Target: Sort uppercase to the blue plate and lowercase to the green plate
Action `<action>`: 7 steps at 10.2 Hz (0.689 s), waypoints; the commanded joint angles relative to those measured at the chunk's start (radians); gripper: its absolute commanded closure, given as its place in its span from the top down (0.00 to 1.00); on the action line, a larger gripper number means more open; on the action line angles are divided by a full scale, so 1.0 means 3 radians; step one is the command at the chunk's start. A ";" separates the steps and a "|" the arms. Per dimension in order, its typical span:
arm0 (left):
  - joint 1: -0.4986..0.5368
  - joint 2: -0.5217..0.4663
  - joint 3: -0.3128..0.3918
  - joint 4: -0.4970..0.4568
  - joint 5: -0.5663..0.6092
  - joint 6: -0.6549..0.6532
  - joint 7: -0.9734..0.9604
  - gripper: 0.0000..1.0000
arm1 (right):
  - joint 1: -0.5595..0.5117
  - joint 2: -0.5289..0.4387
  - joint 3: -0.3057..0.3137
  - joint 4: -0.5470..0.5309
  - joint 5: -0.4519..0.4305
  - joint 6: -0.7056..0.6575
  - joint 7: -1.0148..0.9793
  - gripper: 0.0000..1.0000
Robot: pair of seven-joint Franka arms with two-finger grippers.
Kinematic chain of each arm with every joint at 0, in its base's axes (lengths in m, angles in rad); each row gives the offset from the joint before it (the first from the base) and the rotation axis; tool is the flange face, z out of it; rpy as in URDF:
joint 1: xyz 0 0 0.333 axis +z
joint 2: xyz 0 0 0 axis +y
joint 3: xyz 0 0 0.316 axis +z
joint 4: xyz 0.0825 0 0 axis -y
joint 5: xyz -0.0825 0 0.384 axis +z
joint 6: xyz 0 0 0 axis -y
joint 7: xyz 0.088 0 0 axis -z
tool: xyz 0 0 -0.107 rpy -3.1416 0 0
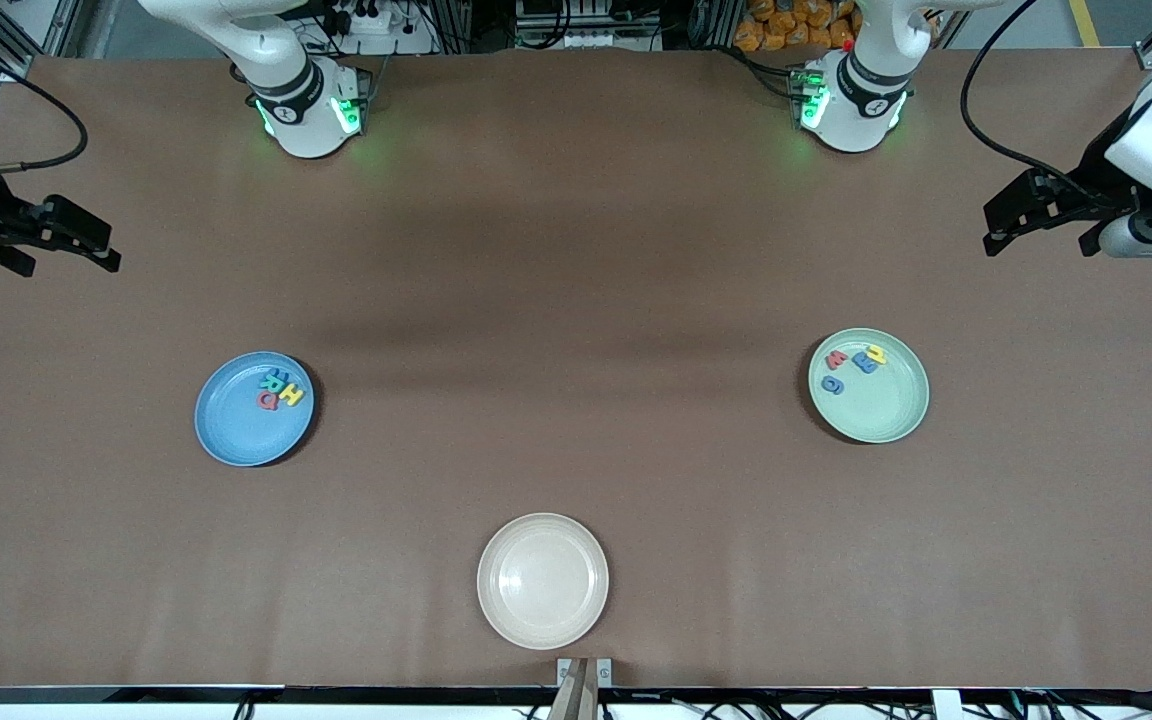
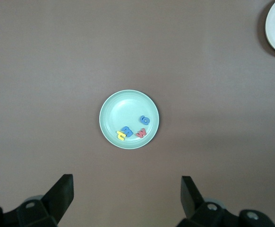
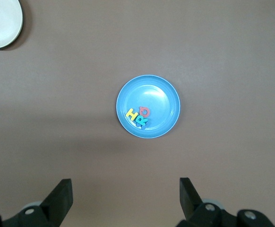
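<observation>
With both arms drawn up at the table's ends, I see the blue plate (image 1: 254, 409) holding uppercase (image 1: 281, 388) below my empty, wide-open right gripper (image 3: 123, 198), the green plate (image 1: 868, 385) holding lowercase (image 1: 854, 364) below my likewise gaping left gripper (image 2: 127, 196).

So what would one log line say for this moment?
left gripper open, over table, waiting | right gripper open, waiting | capitals on blue plate | lowercase on green plate | cream plate bare

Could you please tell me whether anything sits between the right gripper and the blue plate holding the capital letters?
Nothing visible does: the right gripper hangs open above bare table, with the blue plate in plain sight.
</observation>
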 commanded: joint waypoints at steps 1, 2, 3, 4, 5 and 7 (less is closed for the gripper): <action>0.0005 -0.0039 -0.0051 0.0028 0.0070 -0.0072 0.0069 1.00 | -0.0005 0.0011 -0.0005 0.0043 0.0052 -0.0017 -0.0008 1.00; 0.0005 -0.0039 -0.0066 0.0028 0.0070 -0.0072 0.0069 1.00 | -0.0005 0.0011 0.0000 0.0043 0.0052 -0.0017 -0.0008 1.00; 0.0005 -0.0034 -0.0066 0.0028 0.0070 -0.0067 0.0069 1.00 | -0.0005 0.0011 -0.0005 0.0043 0.0052 -0.0017 -0.0008 1.00; 0.0015 -0.0034 -0.0066 0.0033 0.0070 -0.0067 0.0069 1.00 | -0.0005 0.0011 0.0000 0.0043 0.0052 -0.0017 -0.0008 1.00; 0.0020 -0.0034 -0.0066 0.0033 0.0070 -0.0062 0.0069 1.00 | -0.0010 0.0011 -0.0005 0.0043 0.0052 -0.0017 -0.0008 1.00; 0.0031 -0.0034 -0.0066 0.0033 0.0070 -0.0057 0.0069 1.00 | -0.0041 0.0062 -0.0005 0.0023 0.0052 -0.0042 -0.0018 1.00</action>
